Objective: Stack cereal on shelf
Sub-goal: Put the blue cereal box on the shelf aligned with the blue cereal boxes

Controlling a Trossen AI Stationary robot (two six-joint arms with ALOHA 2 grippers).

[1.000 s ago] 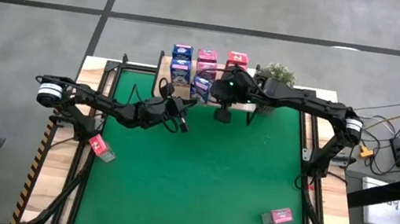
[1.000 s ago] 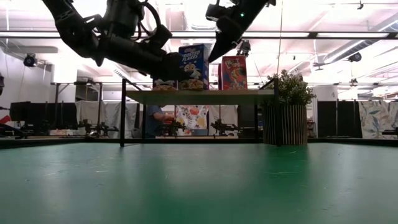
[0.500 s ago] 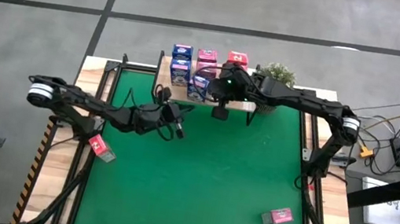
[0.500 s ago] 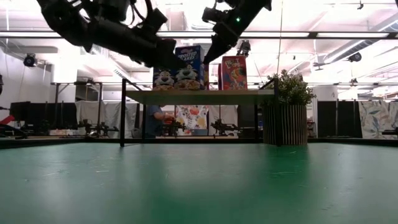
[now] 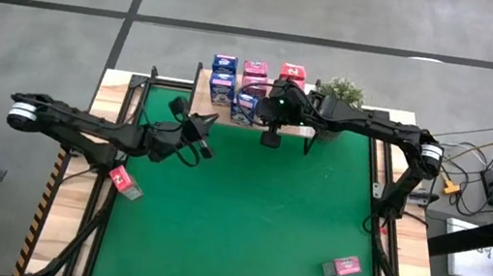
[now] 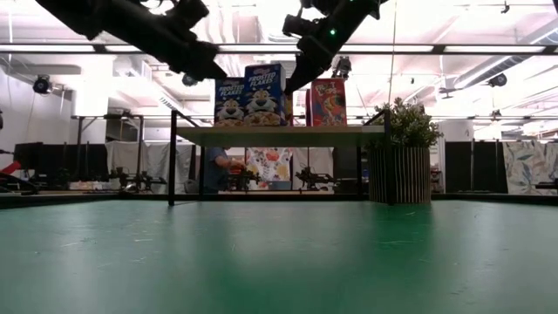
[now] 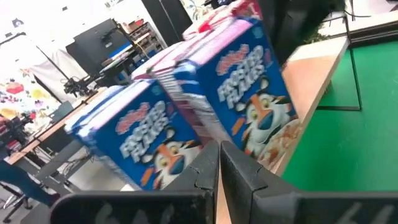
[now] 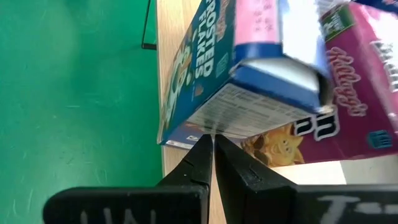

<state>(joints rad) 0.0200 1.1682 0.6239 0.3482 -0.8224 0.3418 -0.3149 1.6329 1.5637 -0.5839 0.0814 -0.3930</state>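
While both arms reach toward the far edge of the tabletop [image 5: 245, 216] in the high view, the left claw [image 5: 202, 124] sits pressed together just short of the shelf [image 5: 199, 104], with cereal boxes [image 5: 222, 84] standing beyond it. The right claw [image 5: 270, 140], also pressed together and holding nothing, hangs at the shelf's front edge beside those boxes. Two more pink boxes lie well to the near side of the claws: one [image 5: 121, 179] near the left arm, one [image 5: 343, 266] toward the near edge on the right.

Low view: the shelf [image 6: 279, 136] carries blue boxes [image 6: 248, 94] between the left claw [image 6: 207, 68] and the right claw [image 6: 296, 80]; a potted plant [image 6: 401, 161] stands beyond.

Left wrist view: shut fingers [image 7: 239, 169] point at blue boxes [image 7: 249, 99].

Right wrist view: closed fingers [image 8: 200, 158] nearly meet a blue box [image 8: 217, 81].
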